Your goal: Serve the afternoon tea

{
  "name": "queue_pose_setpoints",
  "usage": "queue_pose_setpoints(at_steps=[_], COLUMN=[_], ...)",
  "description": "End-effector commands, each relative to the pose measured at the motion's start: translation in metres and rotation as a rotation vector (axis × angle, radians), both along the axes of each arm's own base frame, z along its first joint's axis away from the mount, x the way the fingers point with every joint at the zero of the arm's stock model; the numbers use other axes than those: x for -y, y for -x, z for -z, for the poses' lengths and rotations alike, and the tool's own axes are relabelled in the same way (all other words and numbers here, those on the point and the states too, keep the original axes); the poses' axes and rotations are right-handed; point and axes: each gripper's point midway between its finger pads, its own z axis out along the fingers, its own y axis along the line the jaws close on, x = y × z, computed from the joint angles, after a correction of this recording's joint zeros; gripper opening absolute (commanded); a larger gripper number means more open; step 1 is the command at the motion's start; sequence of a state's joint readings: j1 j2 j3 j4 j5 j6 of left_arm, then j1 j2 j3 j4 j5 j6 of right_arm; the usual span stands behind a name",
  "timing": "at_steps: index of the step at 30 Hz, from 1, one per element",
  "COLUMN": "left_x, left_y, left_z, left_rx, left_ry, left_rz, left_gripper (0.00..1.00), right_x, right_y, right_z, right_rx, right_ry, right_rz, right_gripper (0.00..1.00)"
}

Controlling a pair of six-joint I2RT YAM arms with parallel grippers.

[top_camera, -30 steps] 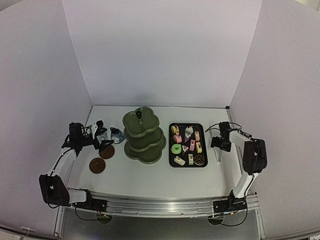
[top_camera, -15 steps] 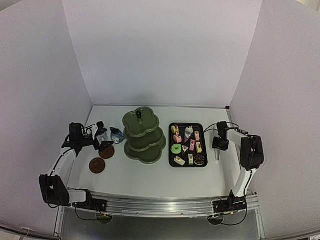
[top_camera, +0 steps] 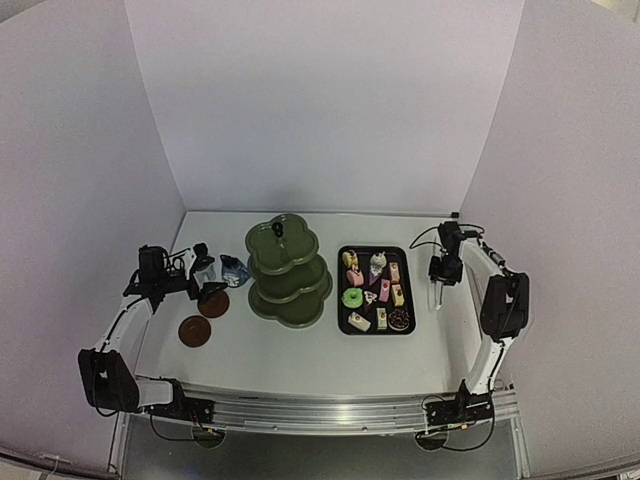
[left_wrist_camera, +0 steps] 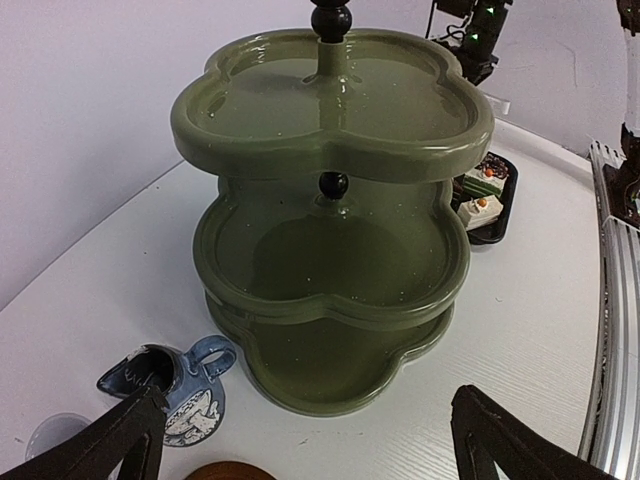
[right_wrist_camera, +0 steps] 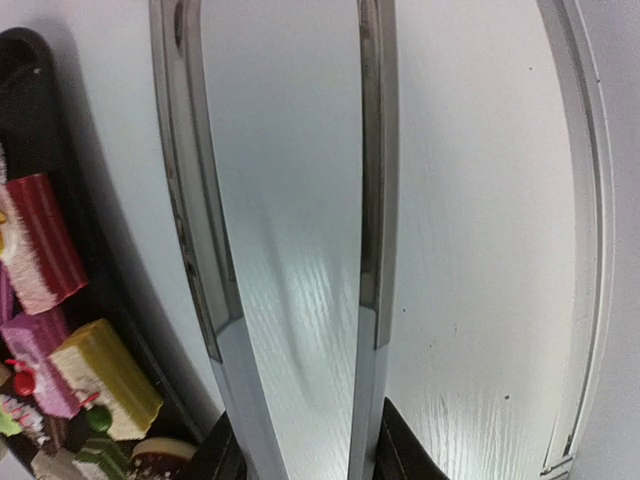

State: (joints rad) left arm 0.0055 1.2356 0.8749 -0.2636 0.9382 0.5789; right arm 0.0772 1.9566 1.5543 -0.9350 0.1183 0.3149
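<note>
Afternoon tea (top_camera: 289, 270): unserved.
Left gripper (top_camera: 207, 270): jaws wide apart, empty, near cup (top_camera: 203, 266), stand's 9 o'clock.
Stand (left_wrist_camera: 330, 110): centre, three tiers bare.
Pastries (top_camera: 375, 290): all on tray (top_camera: 341, 290), stand's 3 o'clock.
Right gripper (right_wrist_camera: 310, 455): clamped on tongs (right_wrist_camera: 370, 250), tray's 3 o'clock.

jug (top_camera: 234, 270), saucers (top_camera: 195, 330) sit left of stand (top_camera: 289, 270); pastries (top_camera: 353, 297) in tray (top_camera: 412, 290) right, tongs (top_camera: 437, 296) farther right.

white arms (top_camera: 125, 325), black joints (top_camera: 510, 305) and end effectors (top_camera: 205, 270), dark cables (top_camera: 430, 238)

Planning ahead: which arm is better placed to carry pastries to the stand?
Right. The right hand grips the metal tongs beside the pastries; the open left hand has the stand in between.
</note>
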Motion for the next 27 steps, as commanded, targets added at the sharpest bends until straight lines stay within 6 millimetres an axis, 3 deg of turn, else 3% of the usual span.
queue_pose_setpoints(at_steps=[1,8,13,19,23,27], left_x=[0.002,0.003,0.004,0.004,0.003,0.002], left_y=[-0.004,-0.005,-0.004,-0.002,-0.001,-0.003], left_z=[-0.009,-0.011,-0.009,-0.006,-0.006,-0.014], left_rx=[0.039,0.041,0.043,0.044,0.047,0.079], left_ry=[-0.003,0.003,0.007,0.006,0.010,0.028], left_rz=[0.013,0.023,0.033,0.034,0.028,-0.004], left_gripper=[1.00,1.00,1.00,1.00,1.00,1.00], right_x=[-0.011,-0.040,-0.032,-0.025,-0.058,-0.075], right_y=[0.022,0.033,0.037,0.033,0.035,0.055], right_z=[-0.059,-0.097,-0.105,-0.128,-0.147,-0.140], right_rx=[-0.049,-0.115,-0.118,-0.023,0.090,0.102], right_ry=[-0.074,-0.243,-0.200,-0.127,-0.035,0.061], right_rz=[0.011,0.002,0.012,-0.003,-0.198,-0.320], right_gripper=[0.36,0.38,0.38,0.34,0.34,0.34])
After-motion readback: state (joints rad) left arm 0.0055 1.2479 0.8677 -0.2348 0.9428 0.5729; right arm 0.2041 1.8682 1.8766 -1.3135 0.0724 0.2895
